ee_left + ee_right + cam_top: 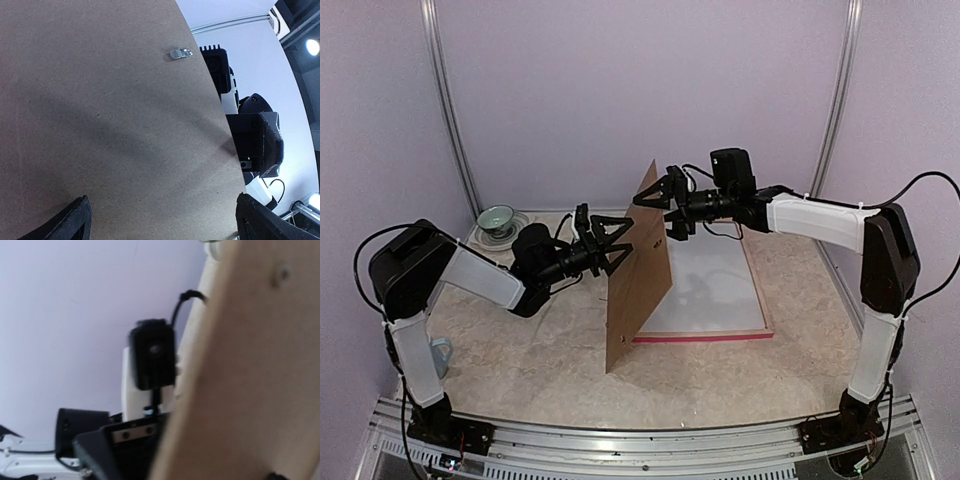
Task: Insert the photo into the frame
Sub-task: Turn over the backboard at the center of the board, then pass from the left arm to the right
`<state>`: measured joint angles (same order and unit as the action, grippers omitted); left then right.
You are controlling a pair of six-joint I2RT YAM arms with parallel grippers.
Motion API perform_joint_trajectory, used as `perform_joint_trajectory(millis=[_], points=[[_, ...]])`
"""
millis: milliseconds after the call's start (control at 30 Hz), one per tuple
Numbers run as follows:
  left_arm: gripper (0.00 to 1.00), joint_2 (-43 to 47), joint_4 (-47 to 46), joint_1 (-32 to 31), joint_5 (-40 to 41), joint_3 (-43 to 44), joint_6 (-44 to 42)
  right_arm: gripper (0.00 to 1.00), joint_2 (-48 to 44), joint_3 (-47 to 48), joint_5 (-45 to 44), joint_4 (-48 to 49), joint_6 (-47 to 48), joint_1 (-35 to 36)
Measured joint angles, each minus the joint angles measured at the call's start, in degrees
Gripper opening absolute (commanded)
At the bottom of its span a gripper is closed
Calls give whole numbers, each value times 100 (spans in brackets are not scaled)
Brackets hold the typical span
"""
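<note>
Backing board [638, 290] on edge between outstretched arms [820, 222], left gripper [618, 242] and right gripper [658, 213] wide open, holding nothing

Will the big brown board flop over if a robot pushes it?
Probably tips easily: the brown board stands on one thin edge on the table. It looks stiff, since it shows no bend standing up. Likely light, being so thin.

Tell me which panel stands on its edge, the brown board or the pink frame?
The brown board stands upright on its edge; the pink frame lies flat.
</note>
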<state>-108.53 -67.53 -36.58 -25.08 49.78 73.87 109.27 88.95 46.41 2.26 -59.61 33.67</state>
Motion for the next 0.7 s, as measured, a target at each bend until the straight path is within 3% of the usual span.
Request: perform_joint_trajectory(millis=[267, 333, 500, 700], points=[[99, -249, -118, -31, -17, 35, 61, 77, -155, 13, -332, -822, 341, -42], [99, -409, -323, -37, -17, 31, 133, 67, -197, 17, -409, -1054, 442, -50], [99, -883, -1008, -55, -13, 0, 435, 34, -208, 26, -575, -1635, 675, -146], [99, -1071, -1390, -63, 2, -66, 560, 33, -201, 17, -660, -1941, 798, -192]])
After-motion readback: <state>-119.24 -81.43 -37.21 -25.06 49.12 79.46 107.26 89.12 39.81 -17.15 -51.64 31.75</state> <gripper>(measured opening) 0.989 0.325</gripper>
